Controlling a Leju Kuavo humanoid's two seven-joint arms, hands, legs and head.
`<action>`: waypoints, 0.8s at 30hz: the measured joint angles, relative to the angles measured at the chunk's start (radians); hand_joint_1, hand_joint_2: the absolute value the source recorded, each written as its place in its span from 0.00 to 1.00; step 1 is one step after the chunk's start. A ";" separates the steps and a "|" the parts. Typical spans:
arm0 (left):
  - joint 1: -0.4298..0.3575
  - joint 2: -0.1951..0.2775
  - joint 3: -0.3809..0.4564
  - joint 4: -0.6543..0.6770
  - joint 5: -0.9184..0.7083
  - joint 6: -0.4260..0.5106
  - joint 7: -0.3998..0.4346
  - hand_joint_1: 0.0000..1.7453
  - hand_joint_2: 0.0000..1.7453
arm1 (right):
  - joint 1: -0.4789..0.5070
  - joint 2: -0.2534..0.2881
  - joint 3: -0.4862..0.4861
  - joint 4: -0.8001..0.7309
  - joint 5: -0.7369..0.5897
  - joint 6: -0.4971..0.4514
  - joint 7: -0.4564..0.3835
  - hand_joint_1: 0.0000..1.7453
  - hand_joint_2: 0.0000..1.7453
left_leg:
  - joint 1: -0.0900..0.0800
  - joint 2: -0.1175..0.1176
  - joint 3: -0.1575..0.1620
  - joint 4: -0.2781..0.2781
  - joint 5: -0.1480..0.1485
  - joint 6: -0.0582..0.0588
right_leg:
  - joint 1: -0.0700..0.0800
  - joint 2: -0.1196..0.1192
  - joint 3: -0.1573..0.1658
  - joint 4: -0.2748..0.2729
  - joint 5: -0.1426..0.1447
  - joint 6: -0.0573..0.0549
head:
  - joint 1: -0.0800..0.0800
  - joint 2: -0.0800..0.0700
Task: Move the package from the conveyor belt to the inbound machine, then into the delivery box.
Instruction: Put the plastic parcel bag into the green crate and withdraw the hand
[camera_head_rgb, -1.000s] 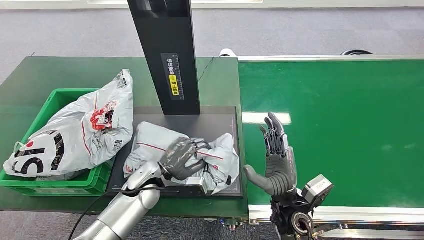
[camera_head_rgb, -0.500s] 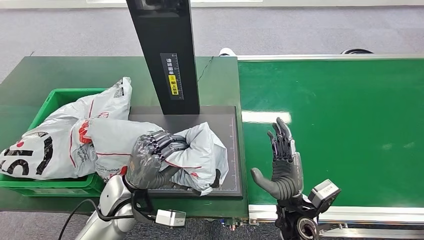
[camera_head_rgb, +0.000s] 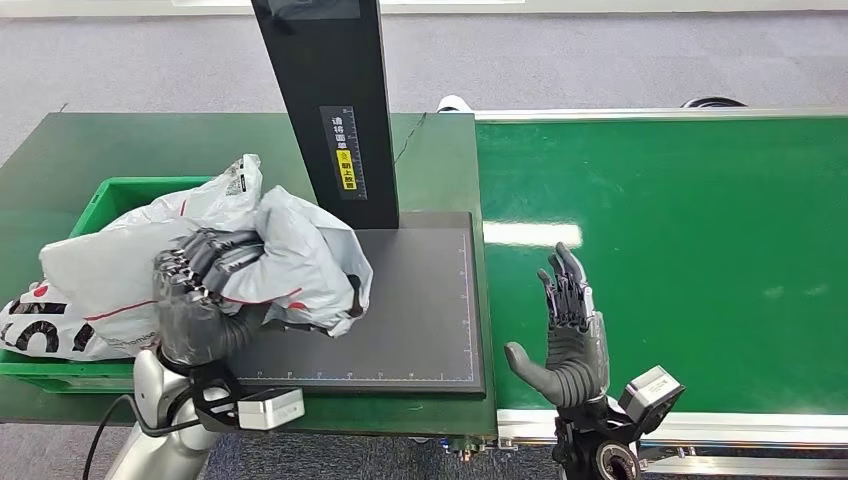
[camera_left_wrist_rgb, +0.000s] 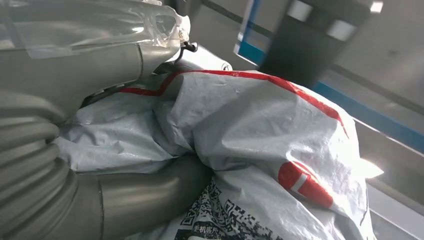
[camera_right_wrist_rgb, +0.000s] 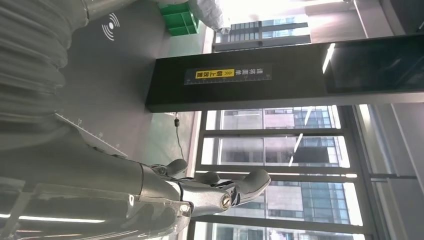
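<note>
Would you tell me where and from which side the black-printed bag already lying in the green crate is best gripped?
A judgement: take the black-printed bag at its bare end near the green crate's near-left corner, coming from above. The crate walls block a side approach, and the package gripped by the left hand overhangs the rest of it. Soft film should bunch easily under closing fingers.

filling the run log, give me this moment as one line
stage: carrying to box | left robot hand: grips grey package, lifted at scanner plate edge by green box | right robot hand: open, over conveyor belt
</note>
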 joint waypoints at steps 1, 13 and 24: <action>0.000 0.001 0.019 0.000 -0.002 -0.001 0.012 1.00 1.00 | 0.004 0.000 0.000 -0.003 0.000 -0.001 0.000 0.00 1.00 | 0.000 0.000 0.000 0.000 0.000 0.000 | 0.000 0.000 0.000 0.000 0.000 0.000 | 0.000 0.000; -0.122 0.002 0.271 0.167 -0.090 -0.062 0.215 1.00 1.00 | 0.017 0.002 -0.004 -0.015 0.006 -0.002 -0.002 0.00 1.00 | 0.000 0.000 0.000 0.000 0.000 0.000 | 0.000 0.000 0.000 0.000 0.000 0.000 | 0.000 0.000; -0.348 0.016 0.407 0.487 -0.193 -0.296 0.538 1.00 1.00 | 0.027 0.002 -0.015 -0.031 0.021 -0.007 0.004 0.00 1.00 | 0.000 0.001 0.000 0.000 0.000 0.000 | 0.000 0.001 -0.001 0.000 0.000 0.000 | 0.000 0.000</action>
